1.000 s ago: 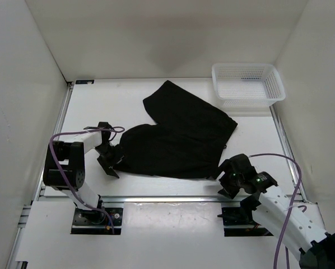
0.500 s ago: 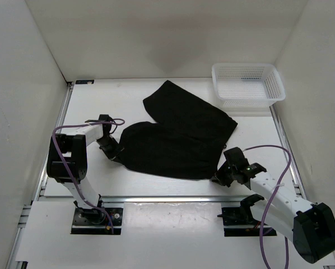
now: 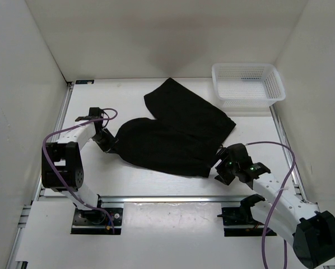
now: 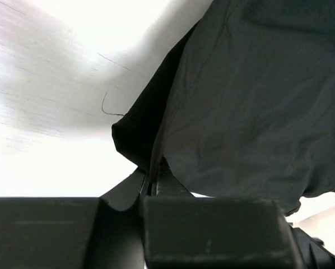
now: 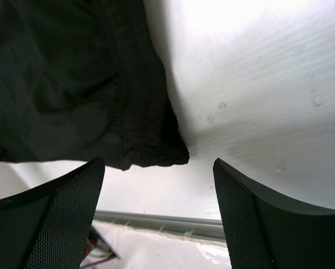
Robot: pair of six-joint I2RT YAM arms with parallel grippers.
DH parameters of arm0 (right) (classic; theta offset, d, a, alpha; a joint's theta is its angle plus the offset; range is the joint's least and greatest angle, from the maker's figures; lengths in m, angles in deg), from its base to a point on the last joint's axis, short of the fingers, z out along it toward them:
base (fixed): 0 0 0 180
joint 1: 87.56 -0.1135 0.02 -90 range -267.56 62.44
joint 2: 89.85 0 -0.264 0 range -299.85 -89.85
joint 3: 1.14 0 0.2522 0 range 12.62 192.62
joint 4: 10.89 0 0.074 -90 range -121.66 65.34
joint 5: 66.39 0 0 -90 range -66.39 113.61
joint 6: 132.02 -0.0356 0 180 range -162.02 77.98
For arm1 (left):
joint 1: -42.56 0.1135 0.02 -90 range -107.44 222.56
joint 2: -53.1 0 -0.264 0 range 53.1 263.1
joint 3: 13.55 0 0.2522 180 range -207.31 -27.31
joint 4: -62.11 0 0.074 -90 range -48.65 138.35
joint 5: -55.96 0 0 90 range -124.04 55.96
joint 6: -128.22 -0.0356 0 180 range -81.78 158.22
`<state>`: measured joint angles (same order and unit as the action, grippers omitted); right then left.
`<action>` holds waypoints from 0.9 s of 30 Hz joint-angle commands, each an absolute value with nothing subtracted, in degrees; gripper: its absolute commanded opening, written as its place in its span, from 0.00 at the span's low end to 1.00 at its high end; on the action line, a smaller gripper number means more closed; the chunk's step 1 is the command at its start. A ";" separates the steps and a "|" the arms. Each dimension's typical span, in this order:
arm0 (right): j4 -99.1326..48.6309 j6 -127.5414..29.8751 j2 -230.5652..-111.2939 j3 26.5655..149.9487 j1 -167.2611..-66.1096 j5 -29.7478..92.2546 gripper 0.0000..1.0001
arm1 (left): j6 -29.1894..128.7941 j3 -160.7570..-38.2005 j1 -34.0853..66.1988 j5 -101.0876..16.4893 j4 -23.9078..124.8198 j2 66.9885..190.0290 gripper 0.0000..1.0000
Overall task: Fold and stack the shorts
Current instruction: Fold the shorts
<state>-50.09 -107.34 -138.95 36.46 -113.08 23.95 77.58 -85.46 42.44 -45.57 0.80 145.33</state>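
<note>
Dragged back, shorts (image 3: pixel 173 134) pinched in left fingers (image 4: pixel 150 185); right fingers (image 3: pixel 222 167) spread astride one corner.

Matt cloth shorts (image 3: pixel 173 134), plastic mesh basket (image 3: pixel 249 102)

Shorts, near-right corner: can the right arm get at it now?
Probably yes. The right gripper is open, fingers either side of the shorts corner on the table, nothing in between.

In view, pinching the shorts (image 4: pixel 246 101) hem: left gripper (image 4: pixel 152 182) tips. Cropped by wrist-view edges: shorts, right gripper (image 5: pixel 157 168) fingers.
</note>
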 commanded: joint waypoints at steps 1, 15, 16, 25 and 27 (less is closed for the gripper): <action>-44.19 -111.97 -138.98 33.55 -112.96 31.24 0.83 | 76.54 -86.72 42.47 -46.17 1.16 143.71 0.10; -36.43 -116.99 -154.53 35.90 -115.16 25.64 0.36 | 76.02 -87.77 41.94 -45.64 1.16 146.00 0.10; -38.52 -116.38 -155.06 36.78 -115.16 25.11 0.24 | 76.02 -87.78 41.94 -45.64 1.16 146.00 0.10; -60.41 -109.26 -140.60 44.26 -117.00 12.54 0.00 | 73.99 -88.39 43.26 -46.52 -0.95 141.53 0.10; -66.65 -107.33 -135.06 45.05 -117.00 11.84 0.00 | 74.52 -88.39 43.96 -47.13 -2.26 138.19 0.10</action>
<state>-54.46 -111.43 -141.64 42.69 -116.84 17.24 75.02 -86.44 42.79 -46.31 -0.77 144.93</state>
